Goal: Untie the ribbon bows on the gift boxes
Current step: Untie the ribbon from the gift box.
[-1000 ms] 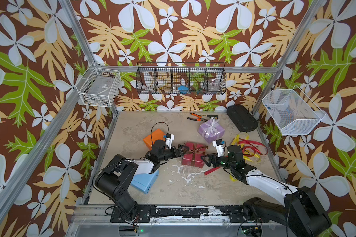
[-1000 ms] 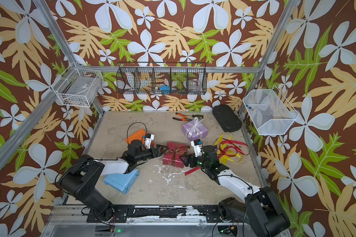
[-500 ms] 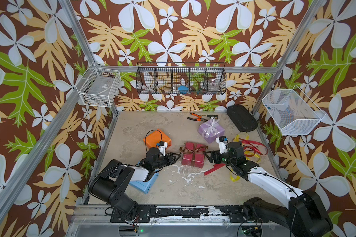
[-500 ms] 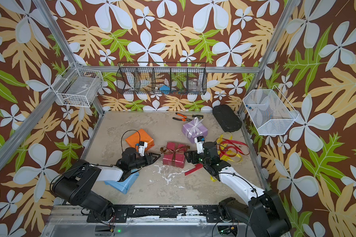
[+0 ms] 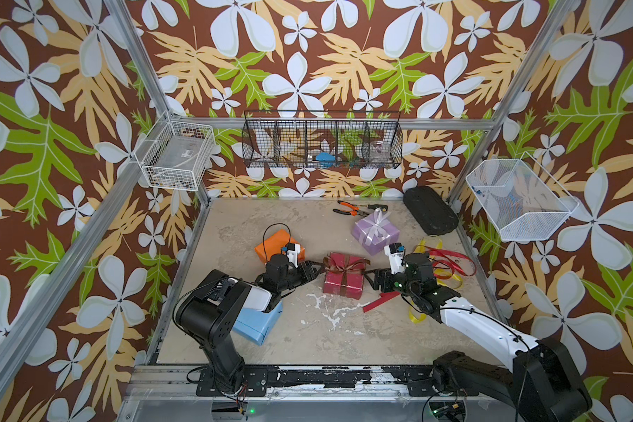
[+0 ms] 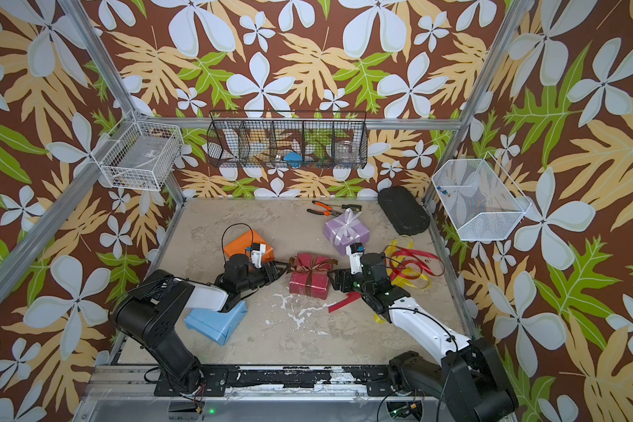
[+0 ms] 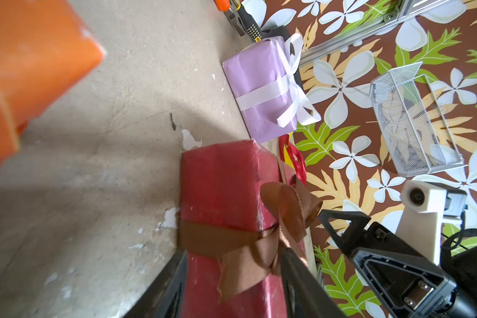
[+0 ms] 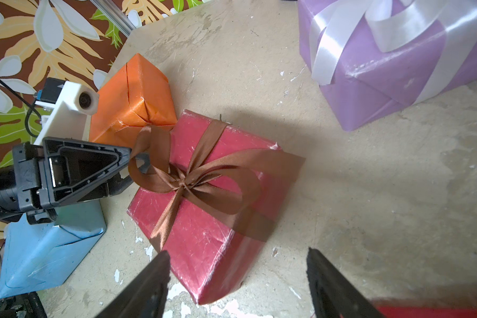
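At the lower left in both top views, the light blue box (image 5: 254, 323) lies bare beneath the left arm, its glossy paper creased. Just above it the orange box (image 5: 271, 244) is bare too, so we judge both done.

The left gripper (image 5: 315, 269) reaches rightward to the dark red box (image 5: 344, 283) at mid-frame. In the left wrist view its jaws stand parted and clamp nothing. A flat tail of the brown bow (image 5: 345, 263) lies between them, against one of its fingers (image 7: 295, 275). In the right wrist view a loop drapes round a fingertip. We read this as lining up a pinch, since pulling a tail should slip the knot. The satin is thin and slick, so the pinch must be firm.

Right of the box, the right gripper (image 5: 372, 280) hangs wide and empty near a corner, probably to brace so light a box.

Up and right, the lilac box (image 5: 375, 234) carries its white bow (image 5: 378, 219), tied in broad, stiff loops. At far right, loose red and yellow ribbons (image 5: 443, 263) curl on the rough, chipped table (image 5: 307, 226).
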Action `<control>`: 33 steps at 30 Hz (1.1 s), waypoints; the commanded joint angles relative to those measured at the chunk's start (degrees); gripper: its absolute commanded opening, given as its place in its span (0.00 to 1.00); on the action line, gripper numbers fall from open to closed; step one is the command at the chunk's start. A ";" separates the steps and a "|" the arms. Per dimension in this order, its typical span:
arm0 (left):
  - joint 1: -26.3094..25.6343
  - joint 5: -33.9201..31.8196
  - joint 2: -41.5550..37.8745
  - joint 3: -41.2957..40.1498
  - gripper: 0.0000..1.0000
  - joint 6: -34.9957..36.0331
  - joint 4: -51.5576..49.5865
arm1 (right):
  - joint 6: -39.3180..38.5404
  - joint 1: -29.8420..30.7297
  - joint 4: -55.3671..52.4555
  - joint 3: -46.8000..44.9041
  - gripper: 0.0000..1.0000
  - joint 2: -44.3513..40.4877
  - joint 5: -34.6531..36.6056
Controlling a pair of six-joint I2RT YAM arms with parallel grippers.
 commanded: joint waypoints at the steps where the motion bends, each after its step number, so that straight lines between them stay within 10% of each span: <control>1: -0.53 1.48 0.83 1.17 0.57 0.09 2.28 | -0.91 0.04 -0.20 0.49 0.79 -0.12 0.46; 18: -2.04 1.91 4.02 0.64 0.58 -1.42 5.87 | -1.18 -0.01 -0.47 -0.22 0.79 -0.91 1.12; 33: -0.23 2.84 6.66 2.35 0.21 -2.08 8.27 | -1.21 0.07 -1.05 0.05 0.79 -1.47 1.16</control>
